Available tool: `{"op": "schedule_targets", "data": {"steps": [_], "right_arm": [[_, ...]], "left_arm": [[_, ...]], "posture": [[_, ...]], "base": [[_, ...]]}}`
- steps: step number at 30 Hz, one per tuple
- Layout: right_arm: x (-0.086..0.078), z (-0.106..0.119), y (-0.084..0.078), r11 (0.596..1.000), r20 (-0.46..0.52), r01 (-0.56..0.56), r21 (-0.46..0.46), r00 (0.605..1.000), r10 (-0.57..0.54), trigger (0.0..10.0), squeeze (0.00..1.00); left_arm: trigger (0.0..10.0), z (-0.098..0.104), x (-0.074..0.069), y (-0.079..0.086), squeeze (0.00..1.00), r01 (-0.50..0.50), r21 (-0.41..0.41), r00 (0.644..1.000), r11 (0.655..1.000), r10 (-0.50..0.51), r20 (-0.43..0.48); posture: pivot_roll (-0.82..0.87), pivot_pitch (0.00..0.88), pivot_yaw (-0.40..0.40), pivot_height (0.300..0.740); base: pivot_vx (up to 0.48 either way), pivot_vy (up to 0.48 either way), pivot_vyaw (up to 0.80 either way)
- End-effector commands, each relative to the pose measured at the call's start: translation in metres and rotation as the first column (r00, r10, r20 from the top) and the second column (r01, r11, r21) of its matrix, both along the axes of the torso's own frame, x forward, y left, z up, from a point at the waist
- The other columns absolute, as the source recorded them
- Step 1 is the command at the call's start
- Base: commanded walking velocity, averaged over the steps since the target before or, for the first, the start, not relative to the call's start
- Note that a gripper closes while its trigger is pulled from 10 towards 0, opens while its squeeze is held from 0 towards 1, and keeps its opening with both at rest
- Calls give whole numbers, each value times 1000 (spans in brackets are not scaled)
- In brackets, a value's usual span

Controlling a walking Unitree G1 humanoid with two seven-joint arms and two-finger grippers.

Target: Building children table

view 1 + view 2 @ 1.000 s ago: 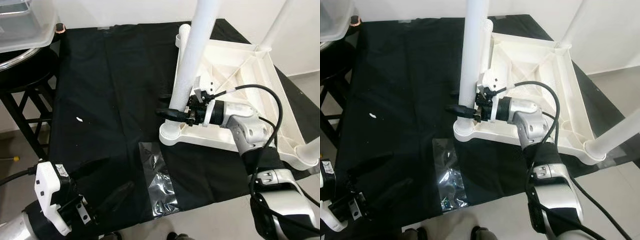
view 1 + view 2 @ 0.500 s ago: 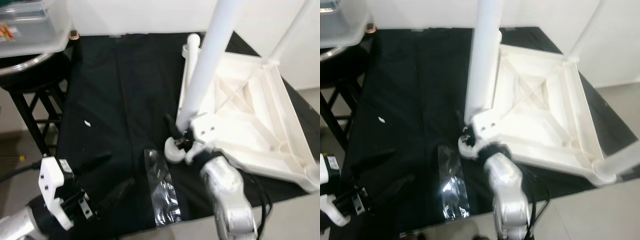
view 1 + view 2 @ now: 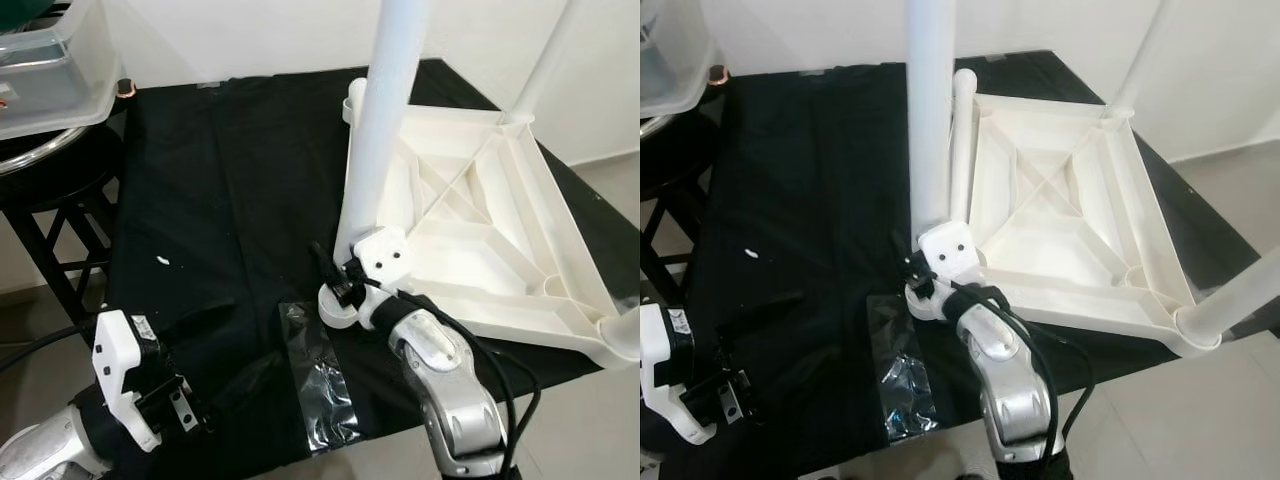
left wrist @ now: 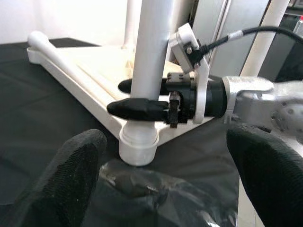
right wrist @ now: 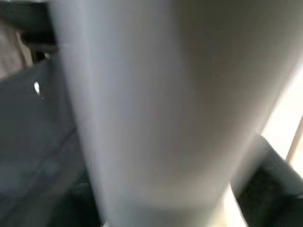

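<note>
The right gripper (image 4: 142, 97), jaws closed around the upright white plastic table leg (image 3: 385, 120) at the upturned white tabletop's (image 3: 470, 240) corner socket on the black-draped counter (image 3: 220, 180), could cross-thread it if tilted.

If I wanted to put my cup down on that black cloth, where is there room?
The black cloth lies bare between the stool and the upturned white table. It is crowded near the front: the plastic bag, the left gripper, and the right gripper clamped on the table leg.
</note>
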State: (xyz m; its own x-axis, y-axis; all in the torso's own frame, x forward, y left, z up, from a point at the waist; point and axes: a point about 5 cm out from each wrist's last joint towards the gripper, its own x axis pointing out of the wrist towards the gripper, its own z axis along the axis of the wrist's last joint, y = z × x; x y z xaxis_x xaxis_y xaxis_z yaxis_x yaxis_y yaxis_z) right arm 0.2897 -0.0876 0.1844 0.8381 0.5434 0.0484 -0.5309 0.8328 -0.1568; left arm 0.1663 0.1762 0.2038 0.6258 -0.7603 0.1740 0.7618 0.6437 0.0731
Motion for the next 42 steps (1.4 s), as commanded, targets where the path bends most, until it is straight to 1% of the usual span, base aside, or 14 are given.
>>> {"op": "schedule_targets", "data": {"steps": [1, 4, 6, 7, 10, 14, 17, 21, 22, 23, 24, 35, 38, 42], "right_arm": [[4, 13, 0, 996, 25, -87, 17, 996, 87, 10000, 1000], [29, 38, -20, 976, 83, -211, -52, 973, 215, 10000, 1000], [32, 42, -22, 970, 80, -235, -56, 968, 239, 10000, 1000], [36, 45, -25, 956, 75, -281, -86, 955, 288, 10000, 0], [42, 49, -27, 932, 60, -343, -116, 934, 351, 10000, 0], [57, 53, -34, 843, -15, -494, -211, 864, 503, 10000, 0], [66, 64, -36, 815, -25, -555, -168, 829, 559, 10000, 0], [71, 68, -39, 802, -26, -574, -167, 815, 579, 10000, 0], [73, 69, -40, 794, -30, -585, -165, 808, 588, 7529, 0], [74, 69, -41, 790, -34, -591, -164, 804, 594, 7529, 0], [75, 71, -42, 785, -34, -600, -155, 797, 603, 0, 0], [77, 69, -55, 747, -43, -651, -134, 757, 652, 0, 0], [73, 62, -58, 750, -49, -649, -129, 760, 648, 0, 0], [61, 45, -56, 779, -56, -613, -129, 789, 611, 0, 0]], "left_arm": [[10000, 0, -2, -1, 0, 11, 7, 1000, 1000, -11, -6], [10000, 1, -3, -3, 0, 12, 4, 1000, 1000, -12, -7], [10000, 1, -4, -3, 0, 12, 4, 1000, 1000, -12, -8], [10000, 1, -5, -3, 0, 11, 3, 1000, 1000, -11, -11], [10000, 1, -7, -3, 0, 10, 3, 1000, 1000, -10, -16], [10000, 0, -12, -3, 0, 5, 4, 999, 1000, -5, -31], [10000, 0, -15, -2, 0, -2, 7, 999, 1000, 2, -41], [10000, 0, -16, -2, 0, -7, 9, 999, 1000, 7, -45], [10000, 0, -17, -2, 0, -10, 10, 999, 1000, 10, -46], [10000, 0, -18, -2, 0, -11, 11, 999, 1000, 12, -47], [10000, 0, -18, -2, 0, -13, 12, 999, 1000, 14, -48], [10000, 0, -18, -3, 0, -14, 12, 999, 1000, 15, -49], [10000, 0, -17, -2, 0, -15, 13, 999, 1000, 16, -47], [10000, -1, -16, -2, 0, -14, 14, 999, 1000, 15, -45]], "posture": [[93, 203, -64, 740], [102, 218, -67, 740], [102, 220, -70, 740], [110, 231, -74, 740], [111, 237, -75, 740], [127, 255, -79, 740], [138, 269, -81, 740], [147, 277, -85, 740], [151, 280, -86, 740], [151, 280, -86, 740], [151, 280, -86, 740], [144, 266, -85, 740], [131, 256, -91, 740], [123, 250, -95, 740]], "base": [[0, 0, 0], [0, 0, 0], [0, 0, 0], [0, 0, 0], [0, 0, 0], [0, 0, 0], [0, 0, 0], [0, 0, 0], [0, 0, 0], [0, 0, 0], [0, 0, 0], [0, 0, 0], [0, 0, 0], [0, 0, 0]]}}
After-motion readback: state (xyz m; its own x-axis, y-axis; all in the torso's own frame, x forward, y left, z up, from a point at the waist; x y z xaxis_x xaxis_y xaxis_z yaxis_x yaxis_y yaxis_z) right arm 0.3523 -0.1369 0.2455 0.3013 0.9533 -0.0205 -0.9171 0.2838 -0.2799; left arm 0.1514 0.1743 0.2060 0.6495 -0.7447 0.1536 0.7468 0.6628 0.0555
